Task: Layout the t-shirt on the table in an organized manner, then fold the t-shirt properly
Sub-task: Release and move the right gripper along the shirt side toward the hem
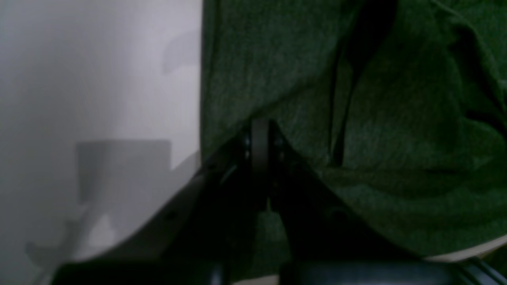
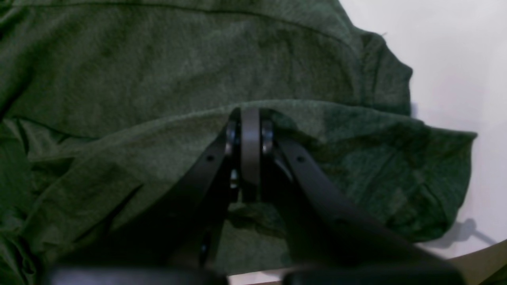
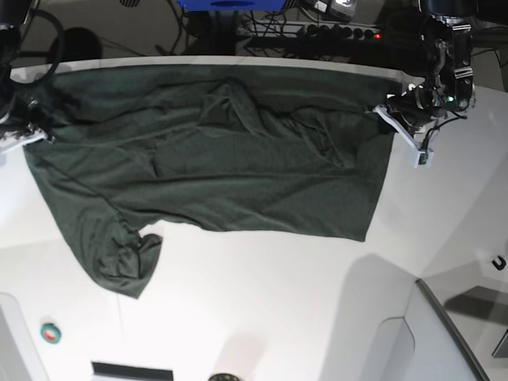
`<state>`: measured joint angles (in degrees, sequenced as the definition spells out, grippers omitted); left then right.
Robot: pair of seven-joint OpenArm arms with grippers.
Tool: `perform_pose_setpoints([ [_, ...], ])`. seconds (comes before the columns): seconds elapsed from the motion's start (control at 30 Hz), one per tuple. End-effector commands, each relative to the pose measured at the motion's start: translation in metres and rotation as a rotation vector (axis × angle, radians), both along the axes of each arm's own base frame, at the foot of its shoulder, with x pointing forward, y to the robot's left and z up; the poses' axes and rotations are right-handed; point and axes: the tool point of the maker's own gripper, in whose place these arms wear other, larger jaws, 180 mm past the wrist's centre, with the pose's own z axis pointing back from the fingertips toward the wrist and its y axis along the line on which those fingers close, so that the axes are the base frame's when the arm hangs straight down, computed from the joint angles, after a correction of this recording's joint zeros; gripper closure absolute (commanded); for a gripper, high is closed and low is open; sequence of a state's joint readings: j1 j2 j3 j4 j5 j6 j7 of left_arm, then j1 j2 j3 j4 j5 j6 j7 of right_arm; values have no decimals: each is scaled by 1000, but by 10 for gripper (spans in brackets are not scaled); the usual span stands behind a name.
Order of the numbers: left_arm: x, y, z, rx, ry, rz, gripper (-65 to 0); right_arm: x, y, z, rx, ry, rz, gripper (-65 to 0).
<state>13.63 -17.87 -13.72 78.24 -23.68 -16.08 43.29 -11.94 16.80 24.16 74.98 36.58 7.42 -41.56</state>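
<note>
The dark green t-shirt (image 3: 214,167) lies spread wide across the far half of the white table (image 3: 262,302), wrinkled in the middle, with one sleeve (image 3: 123,262) hanging toward the front left. My left gripper (image 3: 386,111) is shut on the shirt's right edge; in the left wrist view (image 1: 259,132) the jaws are closed on the cloth (image 1: 356,118). My right gripper (image 3: 30,131) is shut on the shirt's left edge; in the right wrist view (image 2: 250,118) the jaws pinch a fold of the fabric (image 2: 158,79).
A small green tape roll (image 3: 51,333) lies at the front left. A grey angled panel (image 3: 444,333) stands at the front right corner. Cables and a power strip (image 3: 333,32) run behind the table's far edge. A small black hook (image 3: 498,263) sits at the right.
</note>
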Motion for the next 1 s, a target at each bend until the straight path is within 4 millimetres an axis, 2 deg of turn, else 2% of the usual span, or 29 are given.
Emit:
perform_pose_setpoints([
  [0.0, -2, 11, 2, 40, 14, 2, 0, 13, -8, 14, -25, -47, 7, 0],
  [0.13, -3, 31, 7, 67, 7, 33, 0, 22, -8, 19, -25, -69, 7, 0],
  [0.4, -10, 85, 30, 115, -48, 193, 0, 46, -6, 36, -32, -130, 21, 0],
  [0.5, -7, 88, 33, 115, -60, 202, 0, 59, 0, 41, -27, -151, 36, 0],
  [0.57, 6, 85, 44, 117, -99, 190, 0, 72, 17, 42, -21, -158, 93, 0],
  [0.67, 24, 79, 61, 121, -160, 172, 0, 101, 37, 54, -14, -201, 152, -12],
  [0.77, 39, 74, 75, 120, -213, 161, 0, 137, 42, 63, 8, -231, 155, -123],
  [0.87, 45, 74, 83, 125, -238, 161, 0, 168, 35, 49, -11, -154, 147, -284],
  [0.9, 45, 75, 84, 126, -240, 163, 0, 172, 31, 41, -36, -107, 156, -318],
  [0.97, 44, 77, 85, 133, -240, 160, 0, 181, 24, 29, -93, -46, 166, -326],
])
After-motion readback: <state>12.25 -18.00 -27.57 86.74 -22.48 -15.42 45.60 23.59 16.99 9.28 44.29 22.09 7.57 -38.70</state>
